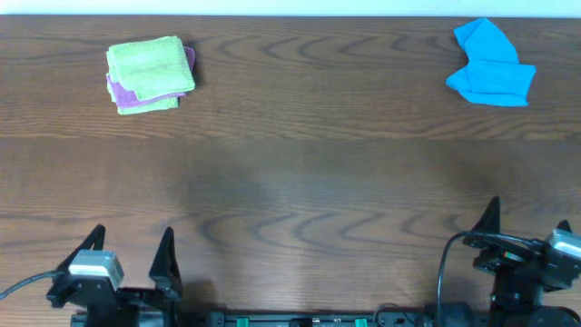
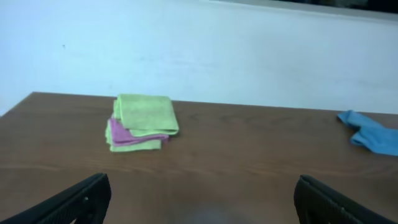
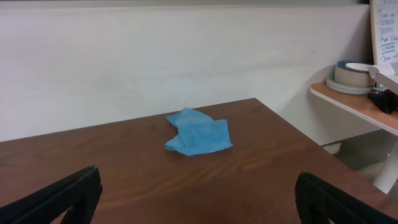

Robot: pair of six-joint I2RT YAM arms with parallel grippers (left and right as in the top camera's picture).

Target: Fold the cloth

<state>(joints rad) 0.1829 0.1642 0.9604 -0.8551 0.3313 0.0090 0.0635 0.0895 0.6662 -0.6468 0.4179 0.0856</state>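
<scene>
The lime-green cloth (image 1: 150,65) lies folded at the table's far left, on top of a small stack with a purple cloth (image 1: 116,91) and a green layer under that. It also shows in the left wrist view (image 2: 146,113). No white tag is visible. My left gripper (image 1: 132,238) is open and empty at the near left edge, far from the stack, and shows in its own wrist view (image 2: 202,186). My right gripper (image 1: 531,218) is open and empty at the near right, and shows in its own wrist view (image 3: 198,180).
A bright blue cloth (image 1: 490,65) lies crumpled at the far right, also in the right wrist view (image 3: 198,134). The brown wooden table (image 1: 300,173) ends at a white wall. A side shelf (image 3: 354,99) with tape rolls stands beyond the right edge.
</scene>
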